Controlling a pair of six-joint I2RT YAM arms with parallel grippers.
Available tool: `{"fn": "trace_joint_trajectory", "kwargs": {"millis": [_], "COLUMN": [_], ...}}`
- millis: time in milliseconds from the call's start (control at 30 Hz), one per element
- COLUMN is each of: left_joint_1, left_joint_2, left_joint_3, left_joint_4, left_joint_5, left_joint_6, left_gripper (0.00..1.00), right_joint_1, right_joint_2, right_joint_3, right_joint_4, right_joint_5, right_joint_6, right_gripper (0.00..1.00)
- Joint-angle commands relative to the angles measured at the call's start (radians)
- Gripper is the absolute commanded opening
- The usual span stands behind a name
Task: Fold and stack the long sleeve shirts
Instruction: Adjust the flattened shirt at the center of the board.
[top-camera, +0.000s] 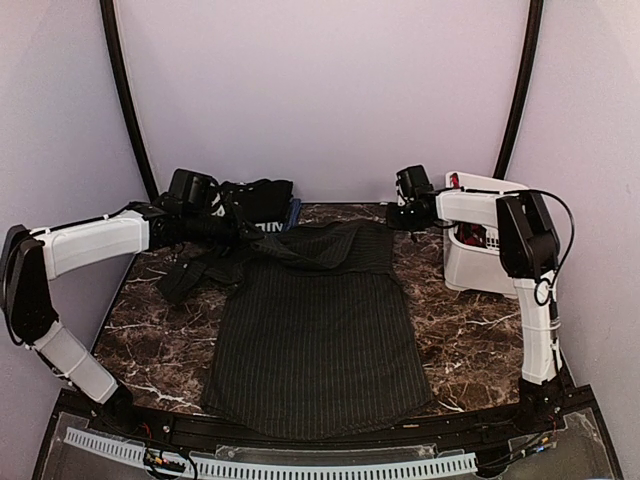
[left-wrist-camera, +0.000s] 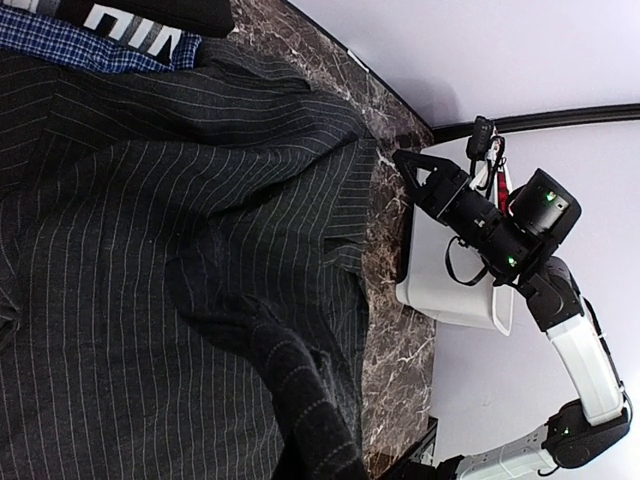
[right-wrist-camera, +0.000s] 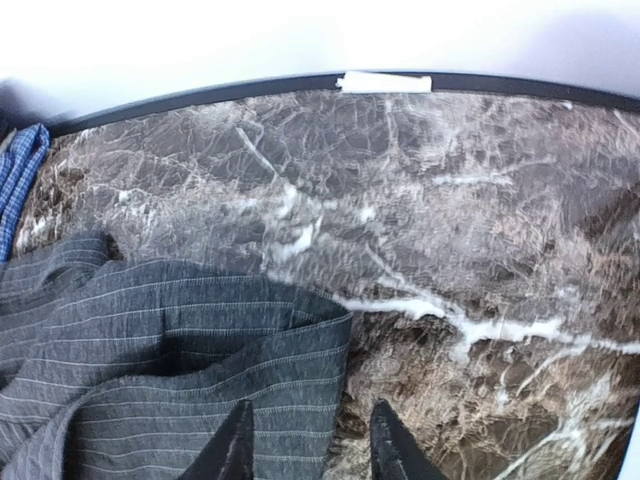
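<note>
black pinstripe: sleeve fold

black pale-pinstriped cloth long sleeve shirt (top-camera: 315, 340) lies flat, ctr of brown marble table (top-camera: 460, 340). left gripper (top-camera: 238, 232) clenched on its sleeve, 10 o'clock; right gripper (right-wrist-camera: 305, 445) released over 1 o'clock shoulder. next, prob: lay sleeve across body.

You have a dark brown marbled worktop (top-camera: 470, 340) veined in white. A black rim (right-wrist-camera: 200, 95) runs along its far edge and carries a short strip of white tape (right-wrist-camera: 384, 82). A white plastic basket (top-camera: 468, 270) stands at the right edge, near the far corner, with something red (top-camera: 468, 236) showing inside. A white slotted strip (top-camera: 300, 467) lies along the near edge.
</note>
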Motion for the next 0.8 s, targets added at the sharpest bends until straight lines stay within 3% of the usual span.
{"fn": "trace_joint_trajectory", "kwargs": {"millis": [0, 233, 467, 767], "left_joint_1": [0.0, 0.0, -0.001, -0.021], "left_joint_2": [0.03, 0.016, -0.029, -0.067], "left_joint_3": [0.021, 0.02, -0.074, -0.193], "left_joint_4": [0.093, 0.127, 0.21, 0.26], "left_joint_5": [0.066, 0.034, -0.031, -0.02], "left_joint_6": [-0.031, -0.052, -0.177, -0.263], "left_gripper": [0.0, 0.0, 0.0, 0.0], "right_joint_1": [0.03, 0.115, 0.221, 0.394], "right_joint_2": [-0.082, -0.341, -0.604, -0.733], "right_joint_3": [-0.028, -0.319, -0.649, -0.821], "right_joint_4": [-0.047, -0.066, -0.066, -0.029], "right_joint_5": [-0.041, -0.071, -0.086, -0.04], "right_joint_6": [-0.032, 0.024, 0.123, 0.191], "right_gripper": [0.45, 0.5, 0.5, 0.51]}}
